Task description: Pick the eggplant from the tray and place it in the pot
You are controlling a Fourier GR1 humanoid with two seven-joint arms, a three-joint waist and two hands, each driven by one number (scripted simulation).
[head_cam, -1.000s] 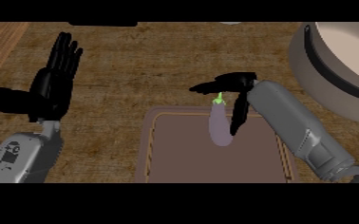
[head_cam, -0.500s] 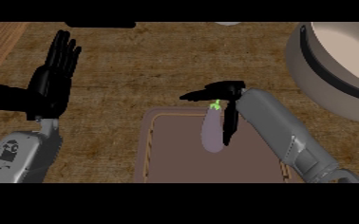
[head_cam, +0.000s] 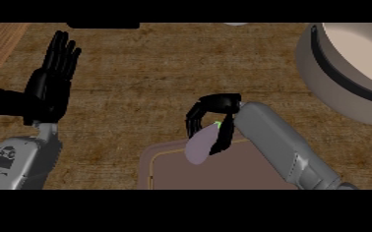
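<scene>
Head view: right hand (head_cam: 212, 109) curled round the eggplant (head_cam: 201, 145), stem end up under the fingers.
Eggplant axis: hangs below the hand, over the tray (head_cam: 163, 163).
Pot (head_cam: 330, 83): up and right of that hand (well apart).
Left hand (head_cam: 49, 83): resting open, far side.

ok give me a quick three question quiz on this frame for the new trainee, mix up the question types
1. True or false: the eggplant lies inside the pot.
2. Which hand is curled round the eggplant?
A. the left hand
B. the right hand
C. neither
3. Fill in: the eggplant hangs over the far edge of the ____.

Key:
1. False. It is held above the tray, well left of the pot at the right edge.
2. B. The left hand rests open at the left, fingers up.
3. tray
</scene>
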